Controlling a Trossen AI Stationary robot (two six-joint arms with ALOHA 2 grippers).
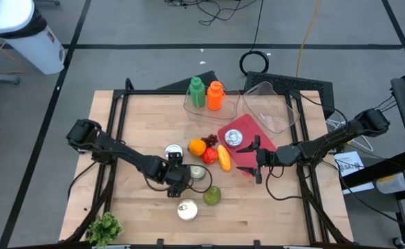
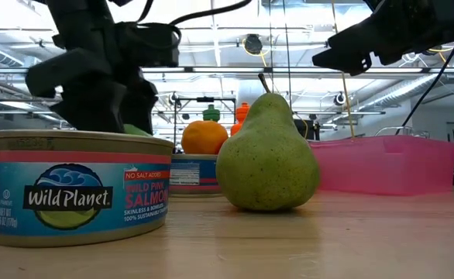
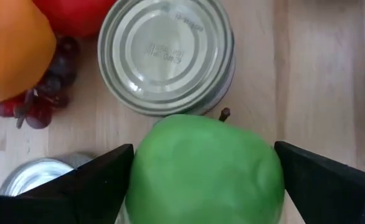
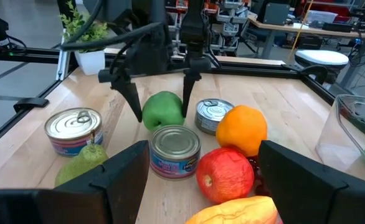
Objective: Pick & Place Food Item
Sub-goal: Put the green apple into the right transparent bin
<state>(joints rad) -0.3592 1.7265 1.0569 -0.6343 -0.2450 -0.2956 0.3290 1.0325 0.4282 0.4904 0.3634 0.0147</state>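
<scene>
Progress looks early. In the high view the left gripper (image 1: 178,181) is low over the tabletop, between its middle and the edge at the picture's bottom, and hides what it reaches for. The right gripper (image 1: 259,164) waits, spread and empty, by the pink tray (image 1: 238,131) toward the right edge.

Low view: the left arm comes down behind the salmon can (image 2: 76,186). The pear (image 2: 267,155) stands untouched beside it.

Left wrist view: the green apple (image 3: 207,168) sits between the wide-apart fingers (image 3: 101,180). Whether they touch it, I cannot tell. It is round with no clear long axis, and its stem (image 3: 224,114) leans toward the upturned can (image 3: 167,53).

Right wrist view: the apple rests on the wood, straddled, not lifted. Closing, lifting and placing are probably all left.
</scene>
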